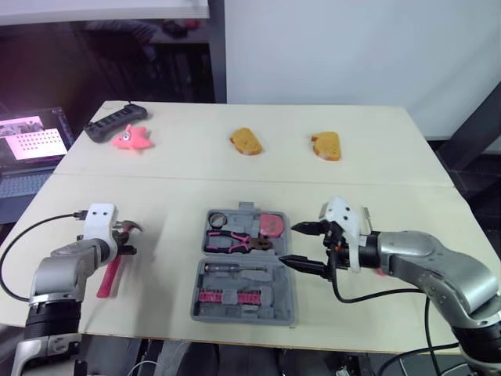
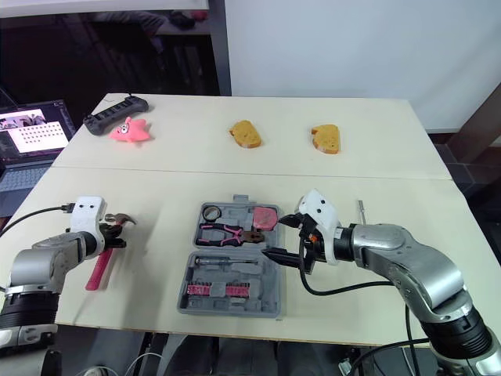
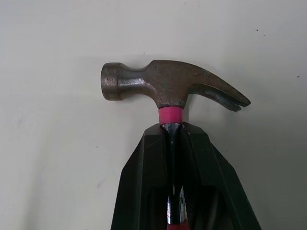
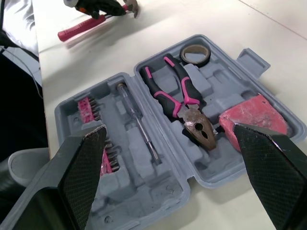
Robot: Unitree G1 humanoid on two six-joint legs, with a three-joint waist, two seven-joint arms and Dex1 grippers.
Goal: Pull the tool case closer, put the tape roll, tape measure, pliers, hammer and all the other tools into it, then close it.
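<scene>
Pink-handled and steel-headed, the hammer (image 3: 168,88) is clamped between the left gripper's (image 3: 171,128) fingers (image 3: 144,172), while the right gripper's (image 1: 288,244) fingers (image 4: 81,167) are held apart.

Pale wooden table (image 1: 391,196), two boards meeting at a straight seam across its width, evenly and softly lit. A plain white wall (image 1: 352,47) stands behind its right part, ending at a dark upright post (image 1: 217,51), with dim, cluttered space to the left of that. An open laptop (image 1: 27,149) with a lit screen sits low beside the table's left edge; a dark slanted strut (image 1: 470,129) stands at far right.
</scene>
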